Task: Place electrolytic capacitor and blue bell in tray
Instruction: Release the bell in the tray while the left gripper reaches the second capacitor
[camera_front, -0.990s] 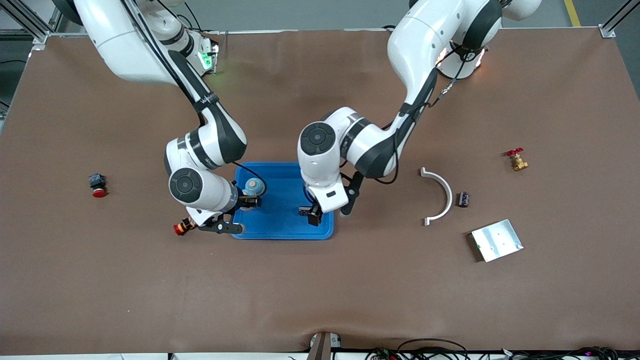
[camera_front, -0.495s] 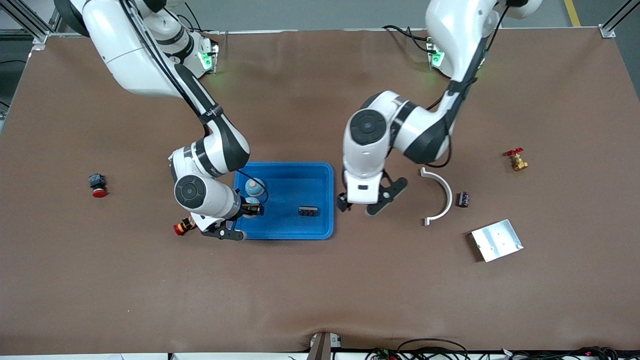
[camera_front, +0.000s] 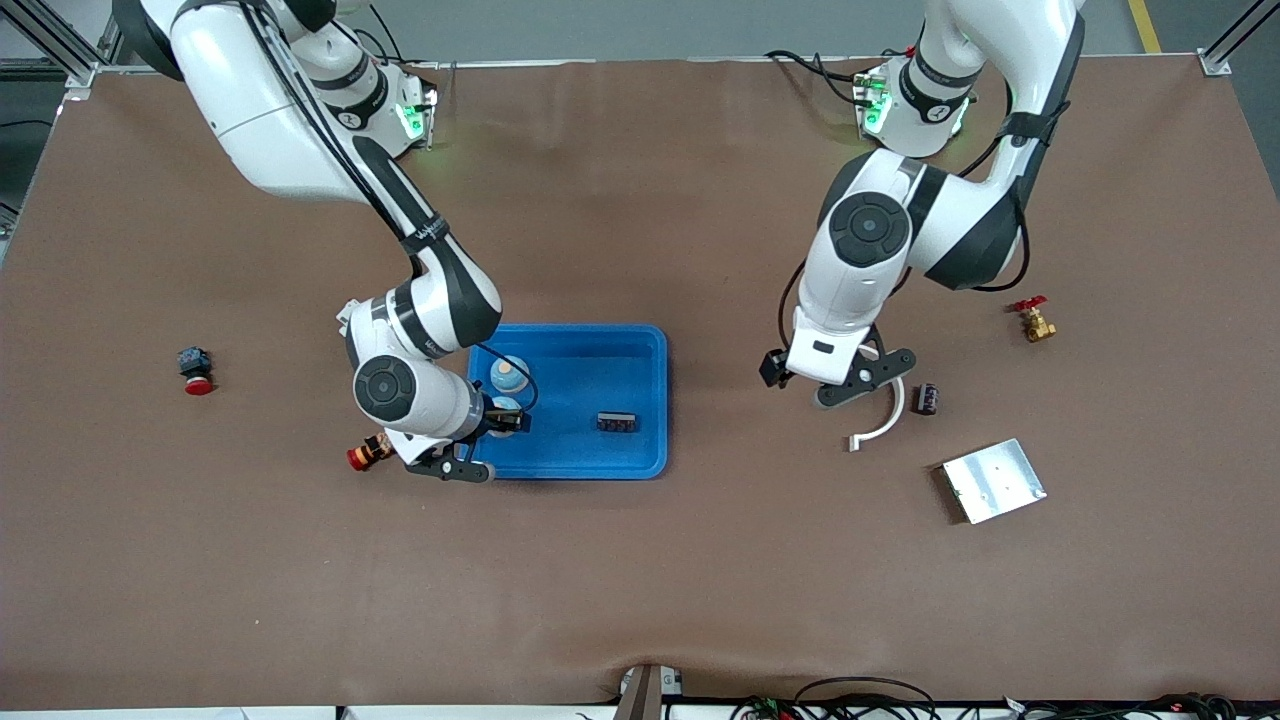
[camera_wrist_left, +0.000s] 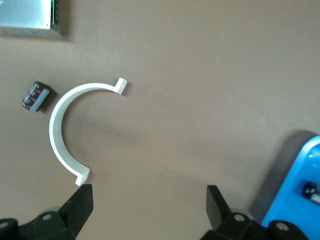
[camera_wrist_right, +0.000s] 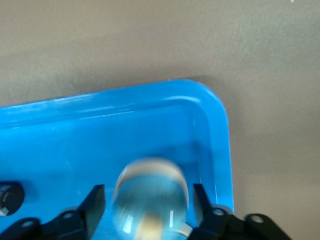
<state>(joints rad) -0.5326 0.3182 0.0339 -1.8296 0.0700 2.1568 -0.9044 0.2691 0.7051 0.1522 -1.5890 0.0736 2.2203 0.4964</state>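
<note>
- My right gripper (camera_front: 503, 420) hangs low over the tray (camera_front: 640, 345), at the tray's end toward the right arm. Its fingers (camera_wrist_right: 95, 200) stand a little apart on either side of a blue bell (camera_wrist_right: 150, 192); I cannot tell whether they still touch it.
- A second blue bell (camera_front: 508, 372) sits in the same end of the tray, farther from the front camera.
- A small dark component (camera_front: 617, 423) lies in the tray toward the left arm's end.
- My left gripper (camera_front: 835, 385) hovers with its fingers (camera_wrist_left: 80, 202) spread wide and empty, over bare table beside a white curved bracket (camera_wrist_left: 62, 130).
- The electrolytic capacitor (camera_front: 927, 398), small and dark purple, lies on the table just beside the bracket, outside the tray.
- A silver metal plate (camera_front: 993, 480) lies nearer the front camera than the capacitor.
</note>
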